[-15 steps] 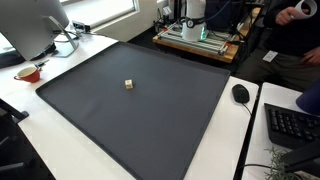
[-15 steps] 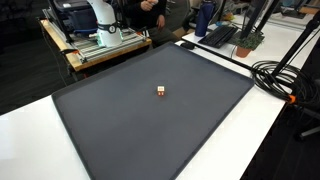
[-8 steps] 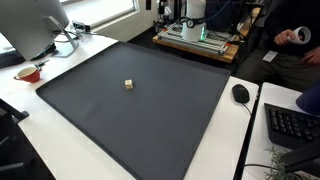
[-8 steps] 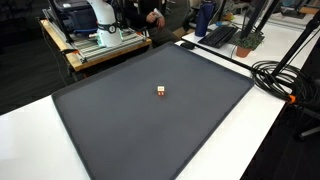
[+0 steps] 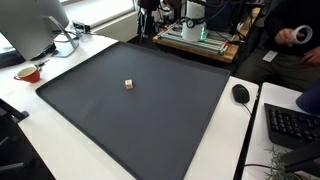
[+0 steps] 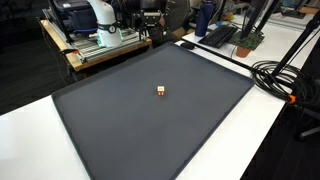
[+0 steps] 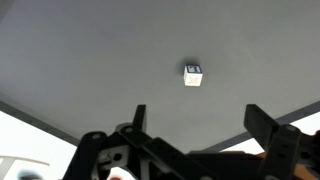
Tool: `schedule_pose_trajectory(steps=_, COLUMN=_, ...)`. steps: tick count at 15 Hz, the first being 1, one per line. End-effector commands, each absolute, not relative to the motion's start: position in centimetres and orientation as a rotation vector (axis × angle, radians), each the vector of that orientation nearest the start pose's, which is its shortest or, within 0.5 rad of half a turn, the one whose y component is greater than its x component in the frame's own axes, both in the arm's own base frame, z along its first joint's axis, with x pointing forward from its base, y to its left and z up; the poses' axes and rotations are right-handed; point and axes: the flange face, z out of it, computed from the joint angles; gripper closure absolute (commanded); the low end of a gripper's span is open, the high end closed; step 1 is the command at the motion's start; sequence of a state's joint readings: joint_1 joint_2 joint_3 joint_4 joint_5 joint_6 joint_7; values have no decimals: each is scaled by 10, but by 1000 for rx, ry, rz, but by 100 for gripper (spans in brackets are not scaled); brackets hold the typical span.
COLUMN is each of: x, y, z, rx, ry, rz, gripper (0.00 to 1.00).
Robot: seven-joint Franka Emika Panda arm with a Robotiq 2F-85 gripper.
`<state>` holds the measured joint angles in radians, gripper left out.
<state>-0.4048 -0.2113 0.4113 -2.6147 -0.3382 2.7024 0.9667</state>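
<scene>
Wide open claw [image 7: 200, 135] up by the far edge of the dark mat [image 5: 150, 120]. Well apart from the little block [image 5: 129, 84] in the middle.

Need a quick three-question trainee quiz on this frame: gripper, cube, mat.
1. True or false: the gripper holds the cube.
2. What does the cube lie on?
3. Fill in: in the wrist view, the gripper's jaws stand ___ with nothing between them.

Key:
1. False. The cube lies apart from the gripper.
2. The mat.
3. Open.
</scene>
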Motion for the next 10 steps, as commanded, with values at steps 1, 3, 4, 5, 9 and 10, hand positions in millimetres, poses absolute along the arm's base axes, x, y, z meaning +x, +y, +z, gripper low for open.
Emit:
schedule_pose_trajectory(steps=1, x=448, y=10, z=340, rx=-3025, ry=1076, rz=-575, gripper=0)
schedule_pose_trajectory(steps=3, x=449, y=10, z=340, rx=-3022, ry=1087, rz=-575, gripper=0)
schedule_pose_trajectory(steps=4, x=449, y=11, z=340, rx=-3020, ry=1088, rz=-577, gripper=0)
schedule_pose_trajectory(steps=5, x=457, y=15, z=325, rx=-2996, ry=1088, rz=-561, gripper=0)
schedule_pose_trajectory(steps=9, x=470, y=28, z=289, rx=-2900, ry=1103, rz=-570, gripper=0)
schedule_pose_trajectory(steps=10, x=472, y=27, z=282, rx=-2890, ry=1115, rz=-568, gripper=0)
